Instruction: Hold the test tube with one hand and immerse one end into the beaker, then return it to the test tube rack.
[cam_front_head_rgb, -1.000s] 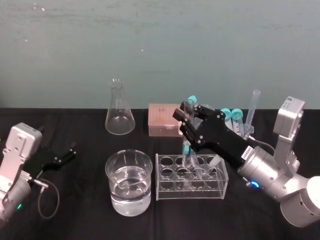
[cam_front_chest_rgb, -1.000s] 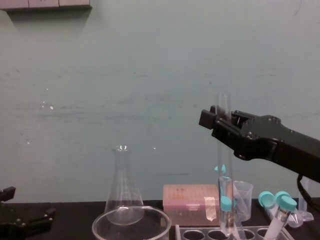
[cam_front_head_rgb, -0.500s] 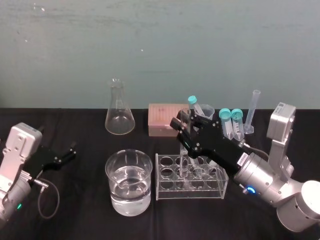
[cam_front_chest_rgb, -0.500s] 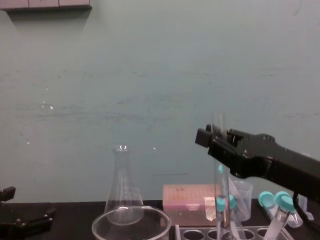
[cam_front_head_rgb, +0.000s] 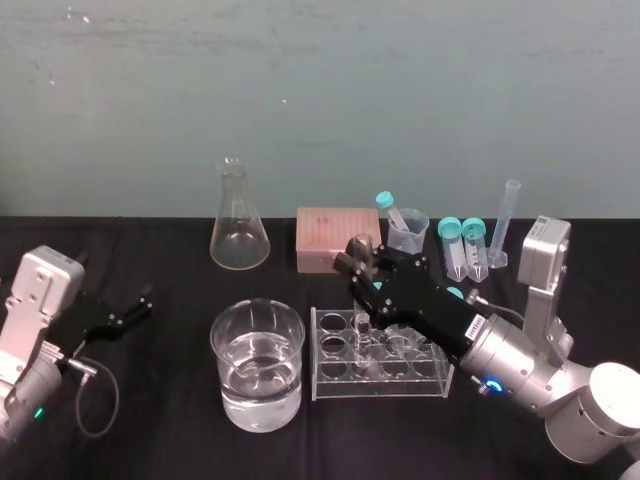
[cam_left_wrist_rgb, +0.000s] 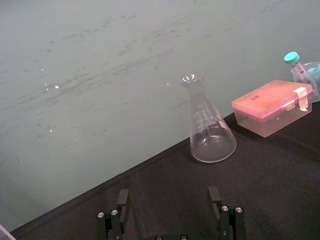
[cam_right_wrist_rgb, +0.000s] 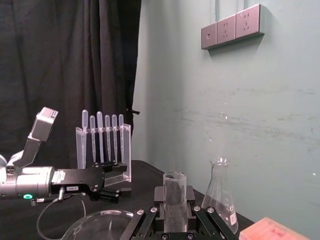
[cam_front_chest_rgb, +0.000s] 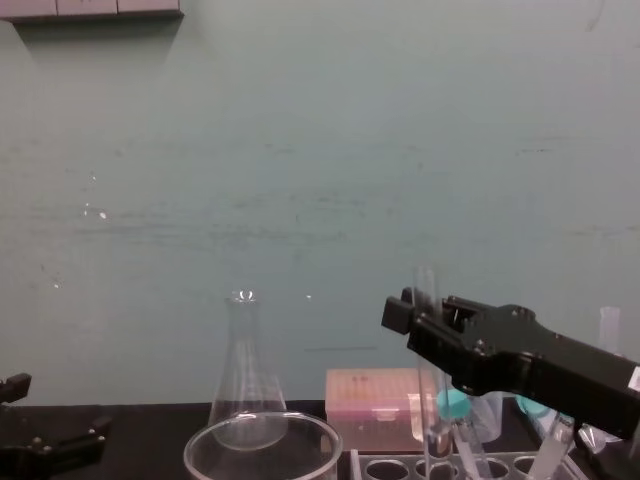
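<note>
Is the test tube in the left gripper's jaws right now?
No, the right gripper holds the test tube in its jaws at the test tube rack.

Your right hand (cam_front_head_rgb: 360, 258) is black, on a silver wrist (cam_front_head_rgb: 515, 358) with a blue light (cam_front_head_rgb: 489, 385). Your left hand (cam_front_head_rgb: 135, 308) is black too. The test tube (cam_right_wrist_rgb: 174, 192), beaker (cam_front_head_rgb: 258, 365) and flask (cam_front_head_rgb: 239, 225) are clear glass, and the test tube rack (cam_front_head_rgb: 380, 377) is pale and translucent. You have a black table (cam_front_head_rgb: 160, 425), a teal-green wall (cam_front_head_rgb: 320, 100), a pink box (cam_front_head_rgb: 335, 238) and teal caps (cam_front_head_rgb: 451, 229).

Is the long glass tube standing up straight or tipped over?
Standing straight: the test tube stands vertical in the right gripper, at the test tube rack.
</note>
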